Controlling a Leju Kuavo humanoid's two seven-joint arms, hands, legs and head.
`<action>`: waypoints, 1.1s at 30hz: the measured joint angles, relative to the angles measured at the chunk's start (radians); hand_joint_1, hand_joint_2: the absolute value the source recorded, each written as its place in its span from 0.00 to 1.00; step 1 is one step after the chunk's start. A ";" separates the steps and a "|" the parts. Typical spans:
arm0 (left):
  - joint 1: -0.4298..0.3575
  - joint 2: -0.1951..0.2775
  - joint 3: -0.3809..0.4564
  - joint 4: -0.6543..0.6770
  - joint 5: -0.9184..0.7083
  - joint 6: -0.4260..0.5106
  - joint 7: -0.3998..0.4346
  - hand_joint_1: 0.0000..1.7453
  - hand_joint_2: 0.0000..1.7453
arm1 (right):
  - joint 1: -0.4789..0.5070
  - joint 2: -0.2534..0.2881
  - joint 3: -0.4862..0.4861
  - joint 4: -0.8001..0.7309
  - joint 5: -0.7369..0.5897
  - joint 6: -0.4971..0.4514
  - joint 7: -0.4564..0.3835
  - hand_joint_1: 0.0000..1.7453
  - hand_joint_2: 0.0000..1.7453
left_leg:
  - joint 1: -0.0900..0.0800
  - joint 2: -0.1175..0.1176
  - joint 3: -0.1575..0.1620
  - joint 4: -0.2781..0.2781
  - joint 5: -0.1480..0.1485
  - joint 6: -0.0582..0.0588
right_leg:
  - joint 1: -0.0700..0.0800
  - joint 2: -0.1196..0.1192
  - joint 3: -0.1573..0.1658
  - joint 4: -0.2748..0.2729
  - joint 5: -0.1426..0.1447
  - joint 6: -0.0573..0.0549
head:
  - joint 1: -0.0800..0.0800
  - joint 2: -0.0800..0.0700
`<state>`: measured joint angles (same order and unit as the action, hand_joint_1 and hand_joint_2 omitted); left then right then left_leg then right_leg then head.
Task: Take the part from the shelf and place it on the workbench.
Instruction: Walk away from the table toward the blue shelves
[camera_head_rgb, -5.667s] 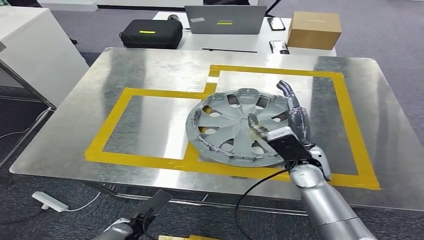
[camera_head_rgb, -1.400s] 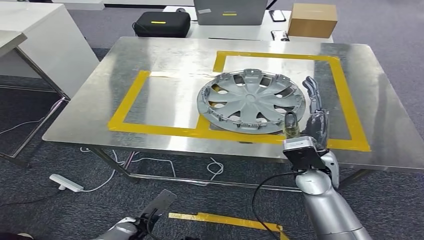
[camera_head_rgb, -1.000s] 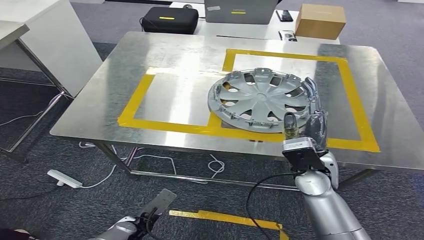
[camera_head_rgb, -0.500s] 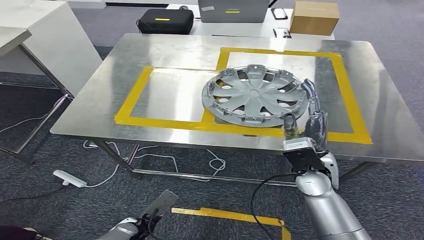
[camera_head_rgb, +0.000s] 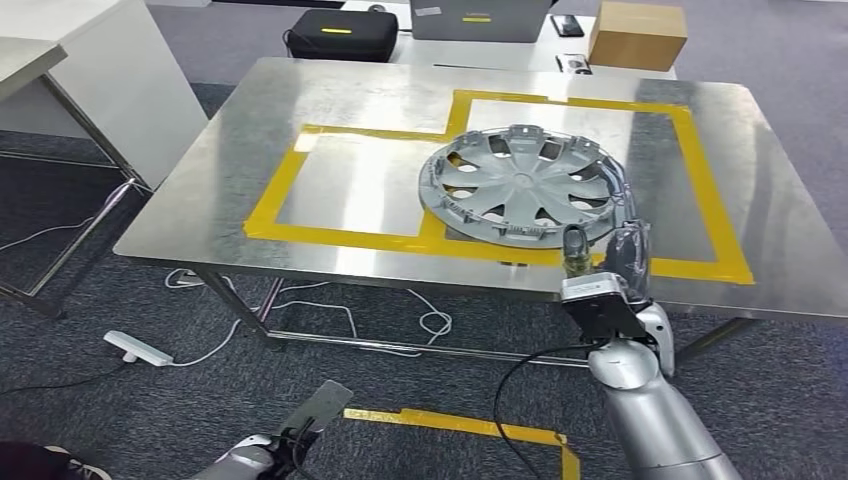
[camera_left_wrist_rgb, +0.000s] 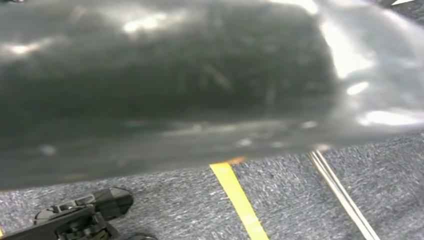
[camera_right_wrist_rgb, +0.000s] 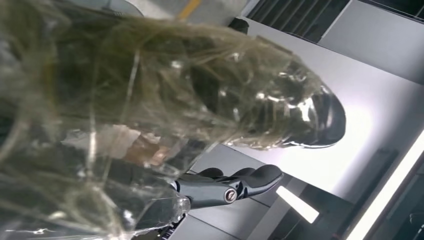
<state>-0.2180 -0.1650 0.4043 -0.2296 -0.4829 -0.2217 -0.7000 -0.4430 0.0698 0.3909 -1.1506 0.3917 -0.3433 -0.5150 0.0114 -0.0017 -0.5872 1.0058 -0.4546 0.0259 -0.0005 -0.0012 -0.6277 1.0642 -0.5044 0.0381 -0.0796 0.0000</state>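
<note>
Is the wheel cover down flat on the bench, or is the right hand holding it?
Flat on the bench. The wheel cover lies on the steel workbench, across the yellow tape. The right hand, fingers spread, holds nothing.

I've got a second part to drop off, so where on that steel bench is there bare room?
The left yellow-taped box is bare steel, bordered by the hubcap on its right. The bench's left margin and far strip are also bare. The right taped box is crowded: the hubcap covers most of it, and the right hand is raised at its near edge.
</note>
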 joint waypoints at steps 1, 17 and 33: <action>0.000 0.000 -0.001 0.000 0.000 0.000 0.000 0.00 0.00 | 0.000 0.000 0.000 0.001 -0.001 0.000 0.000 0.00 0.00 | 0.000 0.001 -0.004 0.000 0.003 0.003 | -0.002 0.000 -0.028 0.063 -0.035 0.005 | 0.002 0.000; 0.005 0.000 -0.012 0.000 -0.001 0.000 0.000 0.00 0.00 | 0.005 0.000 0.001 0.008 -0.002 0.000 0.000 0.00 0.00 | -0.001 0.000 -0.099 0.177 -0.091 -0.047 | -0.003 -0.002 0.056 -0.077 0.041 -0.043 | -0.002 0.000; 0.005 0.000 -0.012 0.000 0.000 0.000 0.000 0.00 0.00 | 0.008 0.000 0.002 0.009 -0.002 0.000 0.000 0.00 0.00 | -0.002 0.003 0.003 -0.002 -0.002 0.010 | -0.003 0.000 -0.084 0.167 -0.071 0.010 | 0.005 0.000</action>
<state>-0.2133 -0.1654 0.3922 -0.2297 -0.4833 -0.2219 -0.7000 -0.4345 0.0702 0.3925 -1.1419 0.3894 -0.3433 -0.5149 0.0094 0.0009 -0.5841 1.0033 -0.4568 0.0360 -0.0033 -0.0015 -0.7112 1.2314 -0.5751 0.0486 -0.0749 0.0000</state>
